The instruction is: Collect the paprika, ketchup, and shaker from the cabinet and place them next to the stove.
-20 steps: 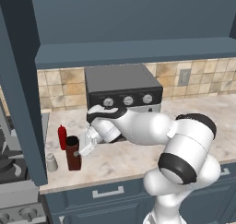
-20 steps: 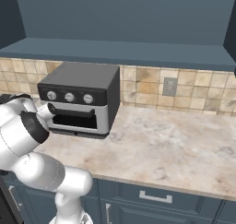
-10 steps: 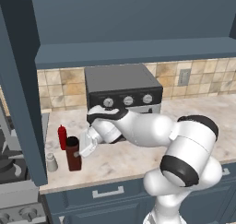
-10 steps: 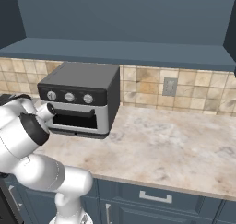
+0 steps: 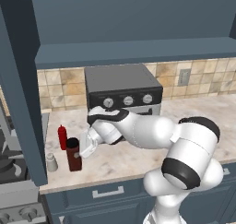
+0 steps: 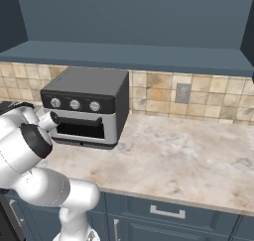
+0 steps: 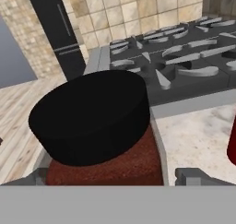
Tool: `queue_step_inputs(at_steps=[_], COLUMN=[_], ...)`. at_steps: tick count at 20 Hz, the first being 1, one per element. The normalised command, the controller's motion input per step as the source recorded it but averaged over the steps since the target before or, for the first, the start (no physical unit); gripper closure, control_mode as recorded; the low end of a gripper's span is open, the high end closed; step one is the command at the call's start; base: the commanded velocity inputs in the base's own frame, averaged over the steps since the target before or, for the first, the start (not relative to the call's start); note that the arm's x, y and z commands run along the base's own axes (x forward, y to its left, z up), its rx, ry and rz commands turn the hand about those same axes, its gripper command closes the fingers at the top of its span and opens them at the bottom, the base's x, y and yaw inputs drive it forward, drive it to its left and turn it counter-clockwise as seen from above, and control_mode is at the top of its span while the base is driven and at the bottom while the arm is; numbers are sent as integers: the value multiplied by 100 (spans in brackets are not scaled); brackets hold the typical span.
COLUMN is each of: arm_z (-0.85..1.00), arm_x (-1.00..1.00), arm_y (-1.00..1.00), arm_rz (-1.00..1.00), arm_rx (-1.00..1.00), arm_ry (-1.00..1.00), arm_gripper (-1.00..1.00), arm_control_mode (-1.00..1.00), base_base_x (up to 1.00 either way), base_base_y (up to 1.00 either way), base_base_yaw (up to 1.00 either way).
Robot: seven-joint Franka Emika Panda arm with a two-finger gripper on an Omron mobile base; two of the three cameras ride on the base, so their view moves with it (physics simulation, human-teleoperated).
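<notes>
Paprika (image 5: 73, 155) stood upright on the counter (image 5: 124, 158), ketchup (image 5: 62, 137) just behind it to the left, shaker (image 5: 51, 162) at its left beside the stove (image 5: 14, 165), gripper (image 5: 83, 150) spread wide around the jar (image 7: 99, 126), fingertips (image 7: 196, 176) close to its sides, nothing gripped.

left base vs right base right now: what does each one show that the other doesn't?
Left base: the paprika, ketchup and shaker standing on the counter beside the stove, with the gripper right next to the paprika.
Right base: the long bare stretch of counter right of the toaster oven, with more of the drawers beneath.
Both: toaster oven, tiled backsplash, wall outlet, cabinet overhead, the arm.
</notes>
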Motion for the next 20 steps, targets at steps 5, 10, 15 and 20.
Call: queue_step_inputs(at_steps=[5,10,15,20], arm_z=[2,2,17,35], arm_x=[1,1,0,-1], arm_y=[-11,-10,-5,-7], arm_rz=[3,3,2,0], arm_rx=[0,0,0,0], arm_ry=[0,0,-3,-5], arm_gripper=[-100,-100,-100,-100], arm_control_mode=[-100,-100,-100,-100], base_base_x=[0,0,0,0], base_base_y=[0,0,0,0], base_base_yaw=[0,0,0,0])
